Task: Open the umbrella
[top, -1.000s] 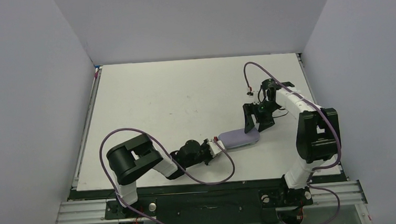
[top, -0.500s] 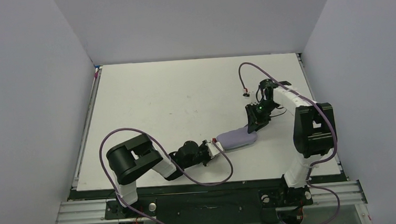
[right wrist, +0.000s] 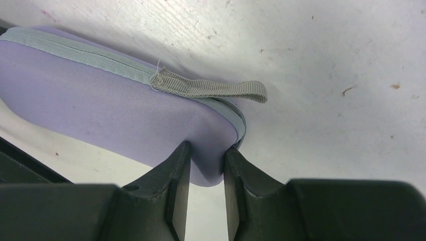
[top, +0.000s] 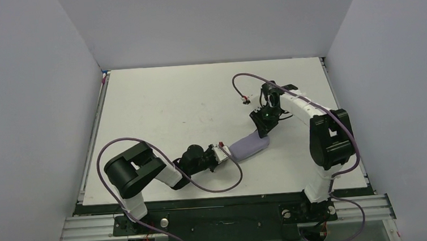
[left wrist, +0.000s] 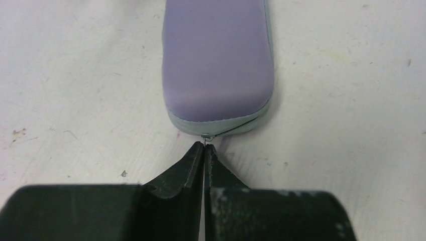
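Left gripper [left wrist: 203, 146] is lying low on the table [top: 159, 101] at the near-left end of the case [left wrist: 216, 60]. Its fingertips are pressing together with no gap between them. They are meeting right at the small metal zipper pull [left wrist: 207, 136] that is sticking out of the case's grey seam. Cannot tell whether the pull is actually being nipped.

The lavender hard case is lying flat, partly unzipped, and running diagonally away from the left gripper toward the far right. Umbrella itself is not showing, so only the case is being recorded.

At the far-right end of the case, the right gripper [right wrist: 207, 149] is coming down from above. Its two black fingers [right wrist: 178, 165] are clamping the rounded end, one on each face. The lavender shell is filling the gap between them.

Just beyond those fingers, a grey webbing strap [right wrist: 216, 89] is lying sewn into the zipper band [right wrist: 75, 50], with its free end pointing off the case over the scuffed white table.
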Controlling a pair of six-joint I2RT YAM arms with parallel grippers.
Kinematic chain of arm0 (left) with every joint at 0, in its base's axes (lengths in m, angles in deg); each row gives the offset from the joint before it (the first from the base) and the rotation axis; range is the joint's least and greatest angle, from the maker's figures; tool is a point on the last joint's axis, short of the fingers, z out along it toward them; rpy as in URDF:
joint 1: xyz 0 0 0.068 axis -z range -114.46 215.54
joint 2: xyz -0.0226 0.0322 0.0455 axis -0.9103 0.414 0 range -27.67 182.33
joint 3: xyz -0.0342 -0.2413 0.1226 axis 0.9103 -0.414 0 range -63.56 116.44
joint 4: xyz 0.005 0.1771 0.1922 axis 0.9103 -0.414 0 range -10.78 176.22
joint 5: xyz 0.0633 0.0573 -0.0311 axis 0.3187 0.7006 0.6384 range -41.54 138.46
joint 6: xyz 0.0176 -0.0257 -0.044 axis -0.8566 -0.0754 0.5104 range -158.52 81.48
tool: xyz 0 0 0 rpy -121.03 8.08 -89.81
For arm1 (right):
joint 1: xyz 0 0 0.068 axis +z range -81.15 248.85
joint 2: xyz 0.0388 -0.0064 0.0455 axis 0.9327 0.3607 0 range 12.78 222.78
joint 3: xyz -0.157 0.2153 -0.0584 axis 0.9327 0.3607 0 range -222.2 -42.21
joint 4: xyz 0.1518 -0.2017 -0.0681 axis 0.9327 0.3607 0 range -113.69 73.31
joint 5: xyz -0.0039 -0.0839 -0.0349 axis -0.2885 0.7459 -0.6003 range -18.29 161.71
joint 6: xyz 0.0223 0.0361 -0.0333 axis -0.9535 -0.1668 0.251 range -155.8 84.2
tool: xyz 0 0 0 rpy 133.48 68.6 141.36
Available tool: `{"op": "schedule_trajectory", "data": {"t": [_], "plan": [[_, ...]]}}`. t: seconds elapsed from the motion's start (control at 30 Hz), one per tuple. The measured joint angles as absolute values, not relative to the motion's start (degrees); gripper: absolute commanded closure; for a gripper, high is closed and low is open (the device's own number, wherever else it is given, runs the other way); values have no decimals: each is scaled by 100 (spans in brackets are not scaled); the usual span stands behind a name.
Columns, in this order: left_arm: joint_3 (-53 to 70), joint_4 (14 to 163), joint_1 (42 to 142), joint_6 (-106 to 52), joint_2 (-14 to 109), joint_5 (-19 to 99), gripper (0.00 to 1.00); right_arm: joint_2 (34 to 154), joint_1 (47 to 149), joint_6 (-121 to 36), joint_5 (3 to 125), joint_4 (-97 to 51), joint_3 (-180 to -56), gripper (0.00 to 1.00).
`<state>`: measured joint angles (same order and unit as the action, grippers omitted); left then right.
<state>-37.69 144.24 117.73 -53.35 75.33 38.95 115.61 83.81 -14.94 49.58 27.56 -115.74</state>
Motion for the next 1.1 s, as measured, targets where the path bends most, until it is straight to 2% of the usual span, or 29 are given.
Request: {"op": "schedule_trajectory", "data": {"t": [0.3, 0.37, 0.4, 0.43, 0.47, 0.53, 0.7, 0.87, 1.0, 1.1], "plan": [[-3865, 14426, 11644, -5473, 7413, 3849, 100, 11769, 8653, -775, 4990, 2769, -11939, 100], [-3852, 14424, 11646, -5514, 7419, 3801, 100, 11812, 8771, -504, 5012, 2765, -12070, 95], [-3844, 14424, 11650, -5527, 7426, 3794, 100, 11850, 8834, -372, 5036, 2751, -12151, 85], [-3841, 14424, 11668, -5551, 7441, 3781, 100, 11893, 8889, -248, 5049, 2743, -12239, 79], [-3841, 14424, 11692, -5567, 7448, 3772, 100, 11933, 8941, -130, 5058, 2738, -12335, 66], [-3839, 14424, 11740, -5604, 7454, 3772, 100, 11996, 9009, -3, 5071, 2751, -12529, 51], [-3813, 14419, 11945, -5628, 7468, 3768, 100, 12101, 8954, -567, 4896, 2705, -13246, 35], [-3811, 14428, 12105, -5562, 7492, 3814, 100, 12013, 8274, -1968, 4429, 2563, -13334, 34], [-3747, 14430, 12218, -5488, 7566, 3932, 100, 11616, 7756, -2969, 4214, 2520, -12370, 34], [-3669, 14430, 12293, -5407, 7627, 3991, 100, 11393, 7846, -3480, 4009, 2603, -11618, 34]]}}
